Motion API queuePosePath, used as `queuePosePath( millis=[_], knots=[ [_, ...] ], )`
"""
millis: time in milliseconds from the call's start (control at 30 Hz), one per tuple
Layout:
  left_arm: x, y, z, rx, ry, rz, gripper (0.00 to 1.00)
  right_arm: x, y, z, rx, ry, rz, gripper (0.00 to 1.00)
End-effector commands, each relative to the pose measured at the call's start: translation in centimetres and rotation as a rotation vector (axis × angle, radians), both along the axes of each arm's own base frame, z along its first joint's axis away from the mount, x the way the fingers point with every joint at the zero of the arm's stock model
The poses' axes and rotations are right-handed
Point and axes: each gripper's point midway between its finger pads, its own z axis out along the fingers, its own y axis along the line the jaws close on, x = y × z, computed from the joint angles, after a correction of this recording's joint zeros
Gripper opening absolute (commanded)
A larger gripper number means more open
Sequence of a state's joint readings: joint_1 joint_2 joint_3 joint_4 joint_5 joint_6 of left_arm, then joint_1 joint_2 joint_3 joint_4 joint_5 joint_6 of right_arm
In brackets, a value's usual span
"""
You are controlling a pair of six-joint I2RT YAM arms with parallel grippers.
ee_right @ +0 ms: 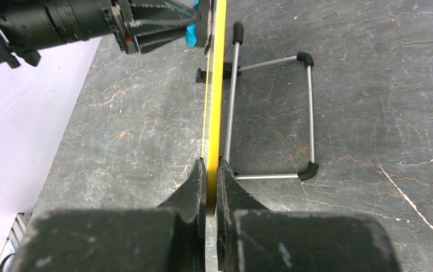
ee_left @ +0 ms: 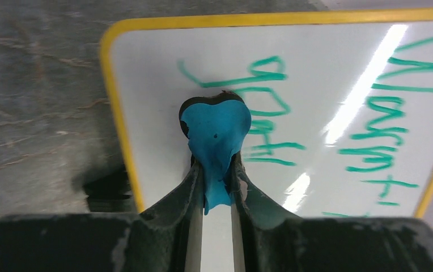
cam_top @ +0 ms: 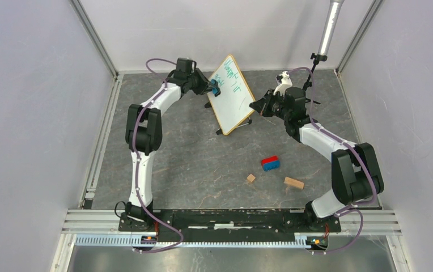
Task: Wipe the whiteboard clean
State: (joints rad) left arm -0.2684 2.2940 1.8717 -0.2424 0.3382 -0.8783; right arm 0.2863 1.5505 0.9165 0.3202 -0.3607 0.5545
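The grey, marble-patterned table (cam_top: 203, 164) carries everything here. On it, between the two sets of jaws, stands the small rectangular whiteboard (cam_top: 232, 96) with rounded corners and a light yellowish frame. It is tilted back, and its white face (ee_left: 327, 73), covered in green handwriting, is turned toward the left arm. The right gripper (cam_top: 257, 106) has its jaws pinched together on the frame's thin edge (ee_right: 217, 85), one finger on each side of the board (ee_right: 210, 170). Just past those jaws, behind the board, a silver wire stand (ee_right: 271, 113) with black rubber corners rests on the table. The left gripper (cam_top: 214, 88) reaches the board's face from the opposite side. Its jaws (ee_left: 217, 170) are clamped on a soft blue pad (ee_left: 214, 130) with a dark backing, and the pad lies against the white surface right beside the green marks. Well apart from both sets of jaws, nearer the arm bases, lie a red and blue block (cam_top: 270, 163) and two small wooden blocks (cam_top: 293, 182).
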Motion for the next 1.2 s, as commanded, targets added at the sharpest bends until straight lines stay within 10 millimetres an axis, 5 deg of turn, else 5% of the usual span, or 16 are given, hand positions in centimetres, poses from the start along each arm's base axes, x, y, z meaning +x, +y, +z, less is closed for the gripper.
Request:
queuePosePath(
  millis=[0,200,333,800,933,1167],
  knots=[
    [-0.1,-4.8,7.8,-0.026,-0.185,-0.106,0.23,-1.3,2.6,-0.2,-0.037,-0.034,0.149,0.0],
    [0.3,-6.2,8.6,-0.053,-0.202,-0.132,0.23,-1.2,2.5,-0.1,-0.045,-0.036,0.15,0.0],
    [0.8,-5.2,7.6,-0.037,-0.192,-0.115,0.24,-1.2,2.6,-0.1,-0.046,-0.036,0.15,0.0],
    [2.5,3.1,-2.9,-0.002,0.013,0.011,0.22,-1.1,2.9,-0.7,-0.043,-0.022,0.16,0.0],
    [3.1,2.7,-1.6,-0.018,-0.007,0.019,0.22,-1.1,3.0,-0.7,-0.038,-0.022,0.165,0.0],
    [4.2,-1.7,6.1,-0.057,-0.177,-0.048,0.23,-1.1,3.3,-0.9,-0.042,-0.018,0.172,0.0]
  ],
)
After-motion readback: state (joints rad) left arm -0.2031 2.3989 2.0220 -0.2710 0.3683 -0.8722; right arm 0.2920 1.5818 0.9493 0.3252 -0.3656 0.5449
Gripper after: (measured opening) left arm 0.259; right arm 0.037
